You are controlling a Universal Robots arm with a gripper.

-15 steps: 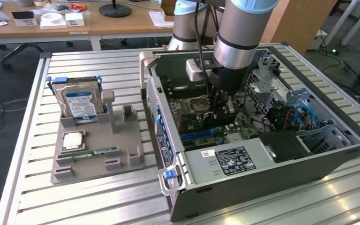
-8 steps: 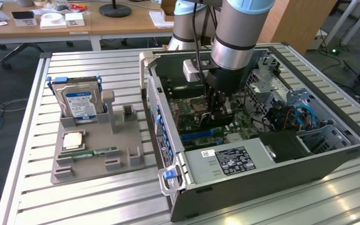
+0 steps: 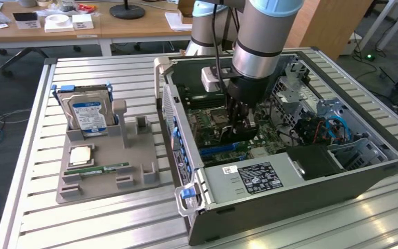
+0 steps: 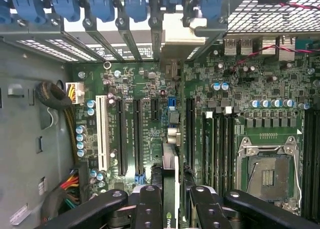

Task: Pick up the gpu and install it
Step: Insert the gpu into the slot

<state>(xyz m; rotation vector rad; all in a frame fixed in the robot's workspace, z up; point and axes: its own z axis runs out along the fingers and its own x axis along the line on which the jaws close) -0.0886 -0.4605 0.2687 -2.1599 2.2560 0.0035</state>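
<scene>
- My pincer (image 3: pixel 244 124) is down inside the open computer case (image 3: pixel 289 207), which lies on its side on the slatted metal surface (image 3: pixel 81 223).
- The case holds a green circuit board (image 4: pixel 140 79) right beneath my pincer. A grey box with a label (image 3: pixel 254 179) sits in the case, beside my pincer on the side nearer the exterior camera.
- My pincer is closed narrowly on the graphics card (image 4: pixel 170 174), with one black finger (image 4: pixel 150 209) on each flat face.
- The card stands on edge, upright to the board, so only its thin edge shows between my fingers.
- Its long axis runs parallel to the long black slots (image 4: pixel 137 134). Its bracket end points toward the row of blue clips (image 4: pixel 100 4) on the case wall.
- I cannot tell whether its lower edge touches the board.
- Well away from my pincer, toward the exterior view's left, a grey tray (image 3: pixel 143 176) rests on the surface.
- The tray carries an upright hard drive (image 3: pixel 88 114) with a blue label, a small square chip (image 3: pixel 81 154) and a narrow green memory stick (image 3: pixel 102 168) lying flat.
</scene>
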